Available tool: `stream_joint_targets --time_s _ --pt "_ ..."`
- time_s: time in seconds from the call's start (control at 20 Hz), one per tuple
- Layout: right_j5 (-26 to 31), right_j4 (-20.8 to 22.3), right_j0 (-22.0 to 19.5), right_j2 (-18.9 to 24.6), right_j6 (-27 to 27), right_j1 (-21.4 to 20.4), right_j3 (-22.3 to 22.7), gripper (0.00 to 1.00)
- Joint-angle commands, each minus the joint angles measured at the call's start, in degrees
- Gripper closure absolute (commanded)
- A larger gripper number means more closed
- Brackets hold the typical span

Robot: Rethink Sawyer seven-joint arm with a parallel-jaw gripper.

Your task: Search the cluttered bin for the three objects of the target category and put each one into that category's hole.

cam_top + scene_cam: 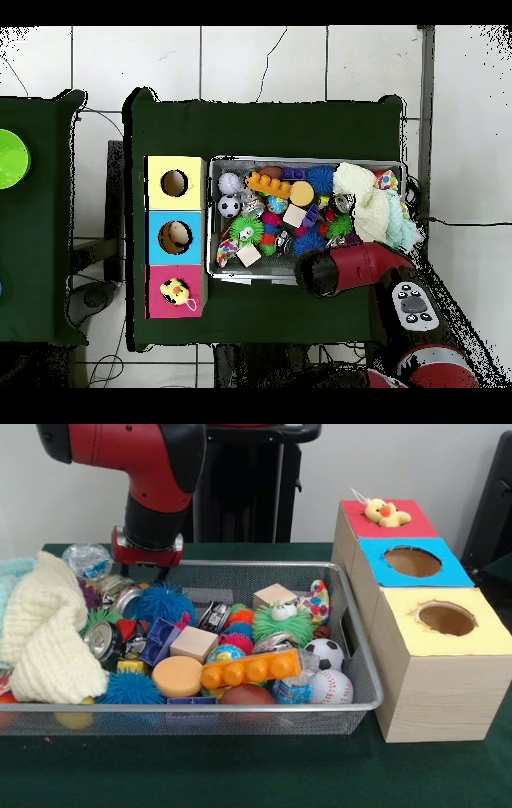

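1. The duckling point(385, 512) is sitting on the red box point(400, 524), over its hole.
2. The hand point(148, 552) is hovering at the bin's point(364, 688) far rim; its grip cannot be told.
3. It should be descending slowly, singling out one animal amid clutter.

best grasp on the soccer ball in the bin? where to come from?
Come straight down on the soccer ball and close across its middle; being round, any axis works. It sits near the bin wall, with the baseball and orange brick close by, so side approaches look blocked.
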State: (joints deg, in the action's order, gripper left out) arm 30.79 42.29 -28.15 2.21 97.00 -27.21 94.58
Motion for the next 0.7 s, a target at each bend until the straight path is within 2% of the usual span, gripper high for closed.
stream_joint_targets --time_s 0.05,0.1,0.15,0.45,0.6,0.7 --pt "5.21 -0.05 -2.93 3.1 -4.58 4.74 -3.35 0.0" --pt "5.92 0.0 -2.87 3.24 -5.24 4.76 -3.52 0.0" --pt "6.02 -0.29 -2.9 3.3 -4.6 4.7 -3.59 1.0" --pt "6.81 -0.71 -1.99 3.01 -3.99 3.55 -3.88 1.0" --pt "12.99 -3.31 -0.28 3.16 -5.87 -2.39 -1.77 1.0" --pt "19.98 -5.59 2.4 2.45 -7.01 -7.66 -0.66 1.0"
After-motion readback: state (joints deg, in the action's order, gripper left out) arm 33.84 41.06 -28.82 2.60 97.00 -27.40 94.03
